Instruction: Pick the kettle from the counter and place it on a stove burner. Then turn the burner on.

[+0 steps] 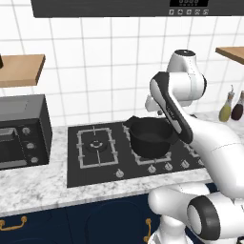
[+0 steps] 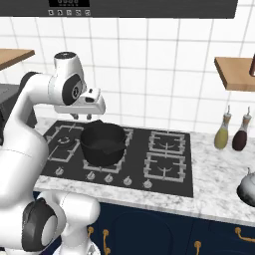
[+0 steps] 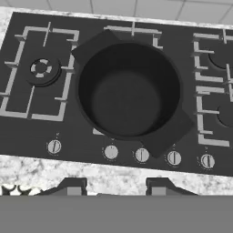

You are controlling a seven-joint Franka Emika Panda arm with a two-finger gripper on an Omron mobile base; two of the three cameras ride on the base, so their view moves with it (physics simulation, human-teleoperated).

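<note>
a: left base view, item by item?
b: black glass cooktop (image 1: 119, 152) set into the light speckled marble counter (image 1: 33, 183) with navy cabinet fronts. big black round pot (image 1: 150, 138) on the middle grate. to its left, a square grey metal grate with a round ring burner (image 1: 96, 144) — bare. dark toaster oven (image 1: 24, 131) at the far left of the counter, wooden shelf (image 1: 21, 69) above it. two bottles, one yellow-green (image 1: 225, 110) and one dark (image 1: 237, 108), stand by the tiled wall at right. the white arm folds over the pot and hides the claw.

a: right base view?
b: same pot (image 2: 103, 143), same large burner (image 2: 63, 142) to its left, two smaller grates at right. the two-finger gripper (image 2: 84, 117) hangs high above and in front of the pot's back rim, apart from it; how wide it stands i cannot tell here. small squat silvery-grey metal kettle (image 2: 248, 188) sits on the counter (image 2: 219, 187) at the far right edge, partly cut off, well apart from the cooktop (image 2: 132, 177) and from the gripper. the yellow-green bottle (image 2: 222, 134) and dark bottle (image 2: 240, 137) stand behind it.

a: hand view?
b: looking down into the pot (image 3: 129, 93); the burner (image 3: 42, 69) at left, a row of five round knobs (image 3: 111, 152) along the cooktop's front. gripper (image 3: 116, 189) — two dark tips set well apart, nothing between them, holding nothing.
</note>
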